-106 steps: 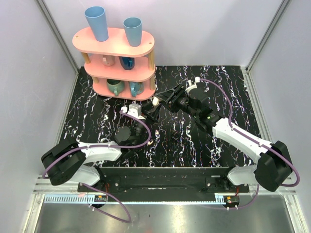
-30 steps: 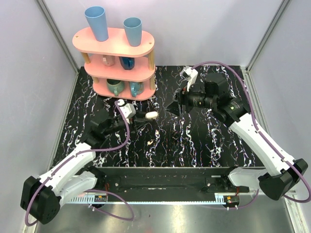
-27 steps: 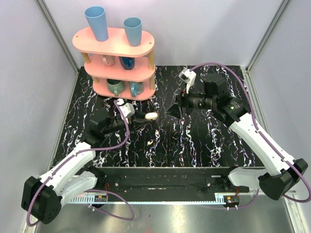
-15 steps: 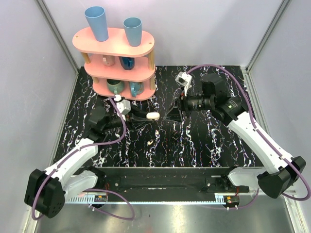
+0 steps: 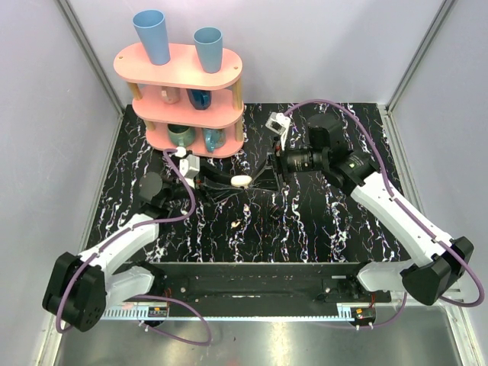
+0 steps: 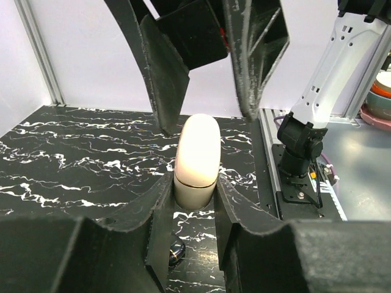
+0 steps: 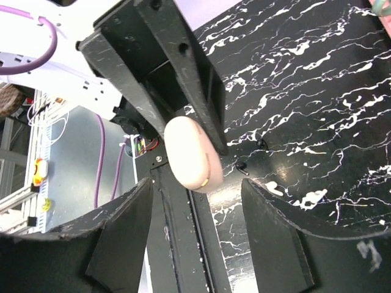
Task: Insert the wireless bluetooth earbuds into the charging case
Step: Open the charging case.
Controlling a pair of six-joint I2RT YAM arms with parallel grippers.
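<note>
The cream-white charging case [image 5: 241, 181] is held above the black marbled table with my left gripper [image 5: 232, 182] shut on its lower end. In the left wrist view the case [image 6: 197, 152] stands upright between my fingers [image 6: 160, 204], and its lid seam looks closed. My right gripper [image 5: 261, 177] comes in from the right, open. Its fingers [image 6: 164, 79] straddle the case's free end without touching it. In the right wrist view the case [image 7: 189, 154] sits just ahead of the open right gripper [image 7: 197, 229]. One black earbud [image 5: 239, 223] lies on the table nearer the arm bases.
A pink three-tier shelf [image 5: 183, 114] with blue and teal cups stands at the back left. A small black object [image 6: 174, 250] lies on the table under the left gripper. The black base rail [image 5: 252, 278] runs along the near edge.
The right gripper has moved left until its fingers straddle the case, and its jaws have narrowed a little. The left gripper has held the case almost still.
</note>
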